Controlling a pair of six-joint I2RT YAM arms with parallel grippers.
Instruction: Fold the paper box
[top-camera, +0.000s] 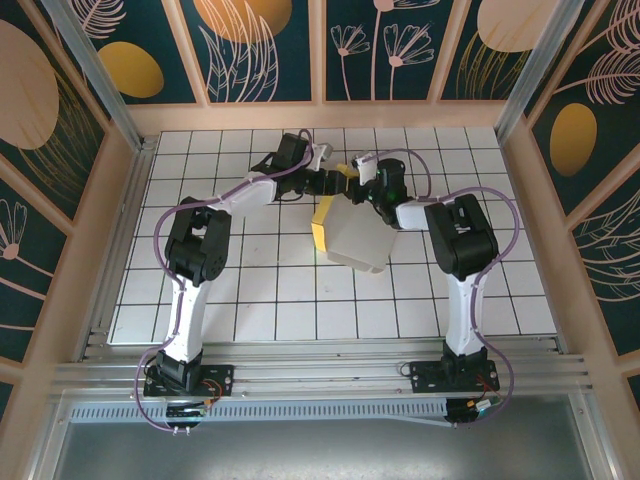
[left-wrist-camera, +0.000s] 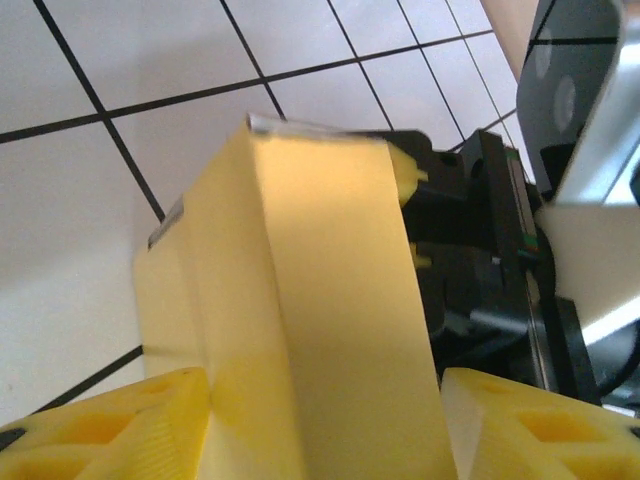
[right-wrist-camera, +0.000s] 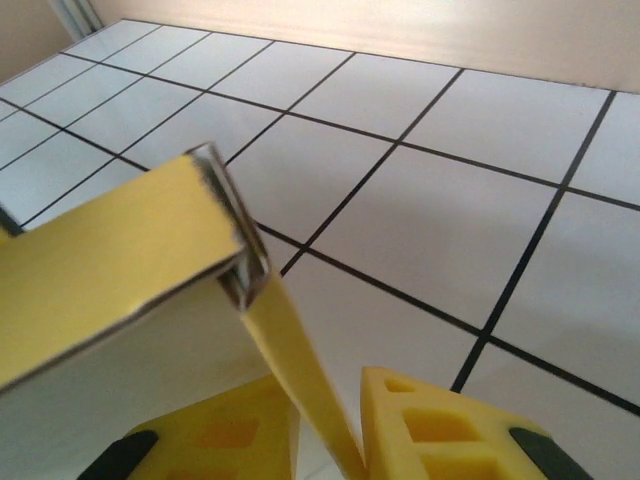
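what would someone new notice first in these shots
The paper box, pale on top with a yellow side, stands out in the middle of the white tiled table, right where both arms meet. Up close, its yellow body is held between the fingers of the left gripper, and a thin yellow flap runs between the fingers of the right gripper.

The table (top-camera: 250, 300) is a white tiled board with thin black grid lines. Just below the left claw (top-camera: 338, 184) and the right claw (top-camera: 360, 189) is the paper box (top-camera: 355, 238). Whether its lower edge rests on the tiles I cannot tell.
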